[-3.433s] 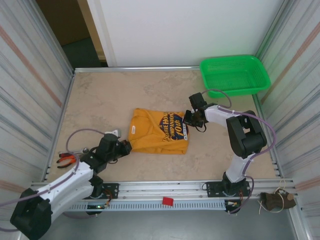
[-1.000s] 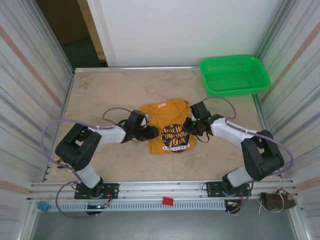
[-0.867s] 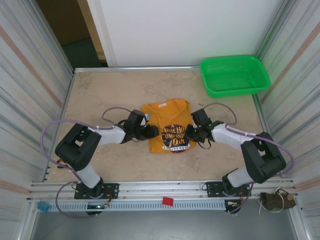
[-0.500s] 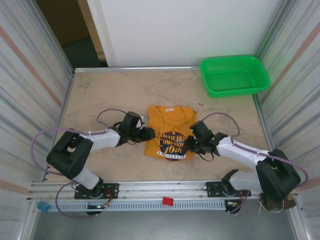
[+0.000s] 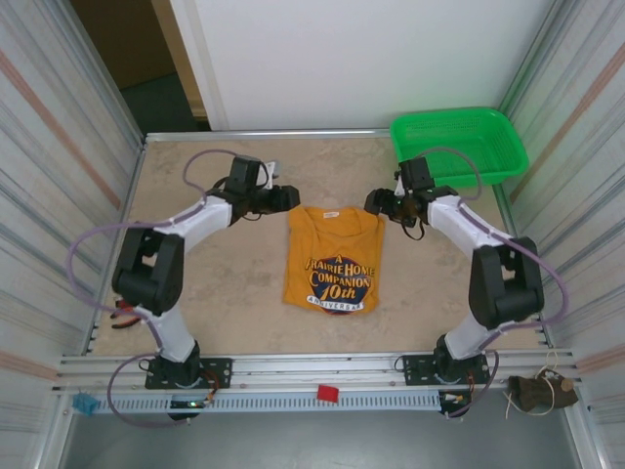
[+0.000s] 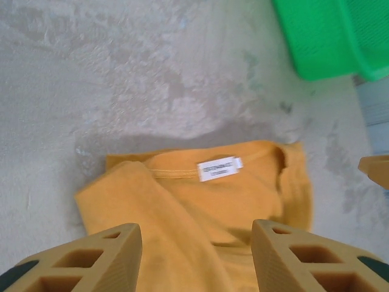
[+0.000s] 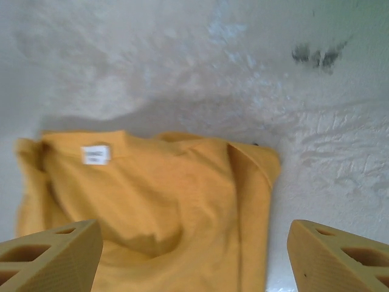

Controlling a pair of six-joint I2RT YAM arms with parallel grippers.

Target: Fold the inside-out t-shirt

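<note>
Left claw, right claw now open, off t-shirt, beside shoulders.

Overhead view, two close downward wrist views (shared: t-shirt)

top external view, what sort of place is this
Probably a robot test cell: a stone-look table boxed in by corrugated panels, two arms bolted to a metal rail at its near edge, a t-shirt laid out between them.
</note>
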